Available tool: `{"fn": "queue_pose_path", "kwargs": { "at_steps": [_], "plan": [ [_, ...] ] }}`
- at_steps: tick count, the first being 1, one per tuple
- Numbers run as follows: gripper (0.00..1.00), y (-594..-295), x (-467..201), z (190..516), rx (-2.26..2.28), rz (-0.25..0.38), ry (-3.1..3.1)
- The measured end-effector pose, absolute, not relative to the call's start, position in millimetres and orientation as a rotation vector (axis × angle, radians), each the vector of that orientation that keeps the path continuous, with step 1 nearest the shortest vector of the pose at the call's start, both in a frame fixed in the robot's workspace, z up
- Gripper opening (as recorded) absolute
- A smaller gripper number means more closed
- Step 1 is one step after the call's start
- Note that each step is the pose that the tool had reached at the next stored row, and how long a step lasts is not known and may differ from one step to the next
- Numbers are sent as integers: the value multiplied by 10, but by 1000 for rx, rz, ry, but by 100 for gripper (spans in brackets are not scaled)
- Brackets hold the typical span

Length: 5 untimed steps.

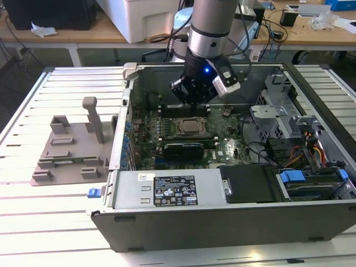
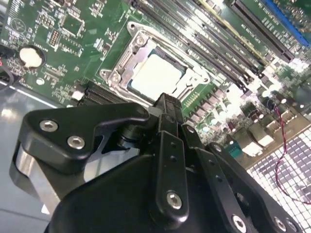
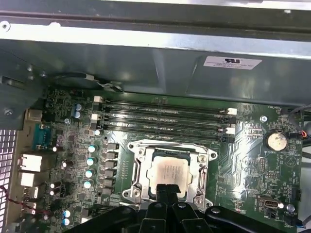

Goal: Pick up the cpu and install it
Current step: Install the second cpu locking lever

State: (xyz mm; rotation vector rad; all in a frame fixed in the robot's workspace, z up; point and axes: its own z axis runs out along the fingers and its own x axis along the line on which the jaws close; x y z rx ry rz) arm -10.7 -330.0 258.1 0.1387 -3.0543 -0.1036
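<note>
The black gripper (image 3: 167,190), closed and empty, hangs above the shiny square cpu (image 3: 168,173) in its metal socket frame (image 3: 137,171).

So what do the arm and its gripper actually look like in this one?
The arm is a smooth silver-grey cylinder with a darker band near the wrist. Below it sits a black wrist section with a small blue light, and a white-and-grey box is mounted on the side towards the exterior view's right. The gripper is matte black, built of angular linkage plates held by silver screws, with narrow black jaws.
</note>
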Motion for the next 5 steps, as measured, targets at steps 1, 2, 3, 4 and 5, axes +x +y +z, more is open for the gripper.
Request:
{"fn": "queue_pose_path", "kwargs": {
  "at_steps": [1,2,3,4,5],
  "plan": [
    [11,-3300,-107,2581,139,-104,-3054],
    [11,-3300,-107,2583,139,-103,-3054],
    [11,-3300,-107,2583,139,-103,-3054],
    [11,-3300,-107,2583,139,-103,-3054],
    [11,-3300,-107,2583,139,-103,-3054]
  ]
}}
